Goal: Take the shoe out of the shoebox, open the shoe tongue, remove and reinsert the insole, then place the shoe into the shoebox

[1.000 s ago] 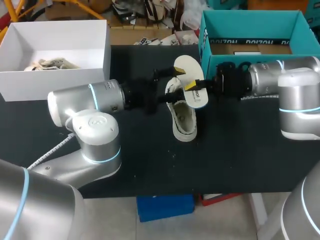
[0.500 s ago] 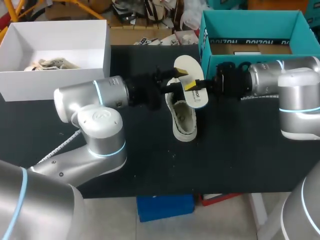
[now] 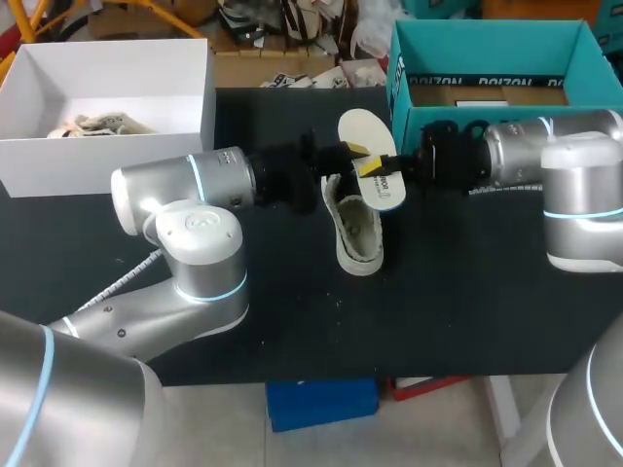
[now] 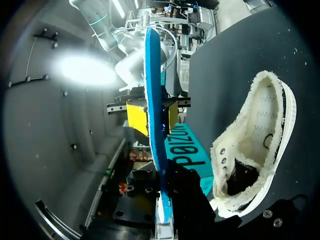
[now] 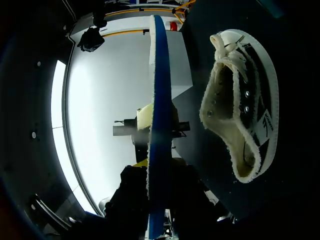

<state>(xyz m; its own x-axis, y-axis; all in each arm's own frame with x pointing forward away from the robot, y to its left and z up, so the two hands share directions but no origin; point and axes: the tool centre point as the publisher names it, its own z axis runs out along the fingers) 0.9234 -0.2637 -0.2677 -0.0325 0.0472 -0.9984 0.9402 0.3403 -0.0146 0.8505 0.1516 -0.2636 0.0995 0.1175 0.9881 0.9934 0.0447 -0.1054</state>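
Desk: black top (image 3: pixel 467 311), with a white box (image 3: pixel 107 146) at its far left corner and the teal shoebox (image 3: pixel 487 39) at the far right.
Shoe: the cream sneaker (image 3: pixel 358 229) is out of the box, lying on the desk about mid-way between the two arms, opening up. From the left wrist you can see right into it (image 4: pixel 255 145).
Insole: white on top, blue underneath (image 3: pixel 365 131), held up in the air just over the far end of the shoe, nowhere near touching it.
Right tool: comes in from the shoebox side (image 3: pixel 375 170), yellow tips pressed on both faces of the insole (image 4: pixel 155 100), so it's pinching it for sure.
Left tool: right up against the insole from the other side (image 3: pixel 346 153). The insole's edge runs straight through it, and it's now actually clamped.
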